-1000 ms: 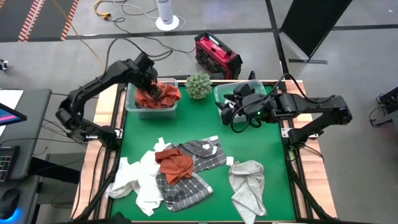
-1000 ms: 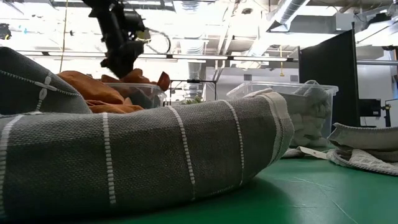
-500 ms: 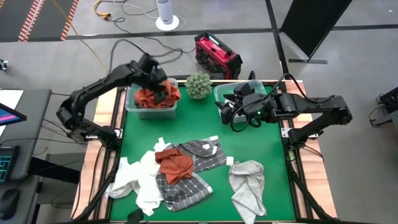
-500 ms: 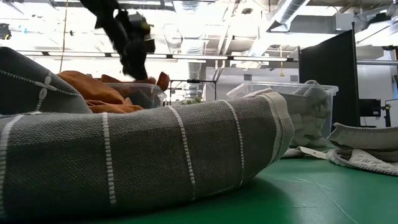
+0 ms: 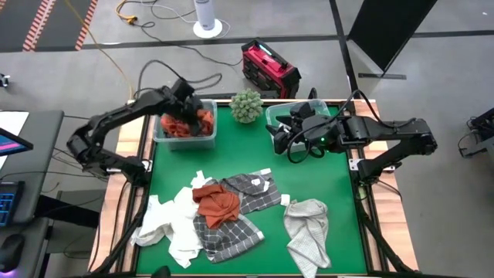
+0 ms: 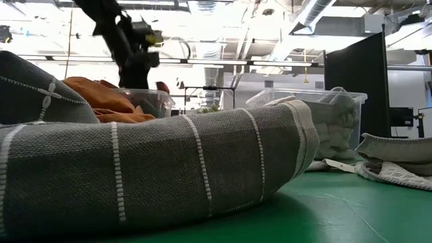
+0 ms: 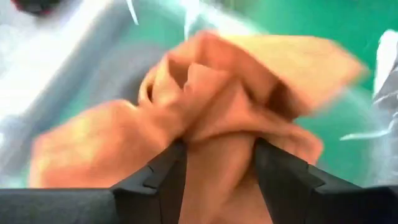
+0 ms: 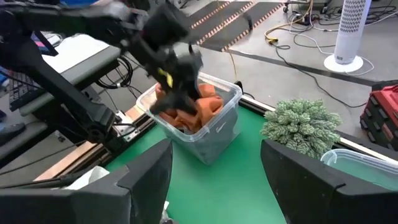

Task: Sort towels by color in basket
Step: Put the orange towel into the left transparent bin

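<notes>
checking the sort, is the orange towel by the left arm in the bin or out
In. The orange towel sits bunched inside the clear bin, with the left pincer pressed into it, fingers astride a fold.

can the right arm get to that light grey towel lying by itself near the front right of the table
Probably yes. The right gripper stands open and empty by the right bin, and the light grey towel lies alone on bare green table on its own side, nothing between them.

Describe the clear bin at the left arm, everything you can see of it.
The clear plastic bin is a see-through, rectangular tub with a rim and rounded corners, standing upright at the green table's far left corner. Crumpled rust-orange towels fill it, bulging above the rim. The left gripper reaches into it, fingers pressed on orange cloth. A small green plant stands beside it.
</notes>
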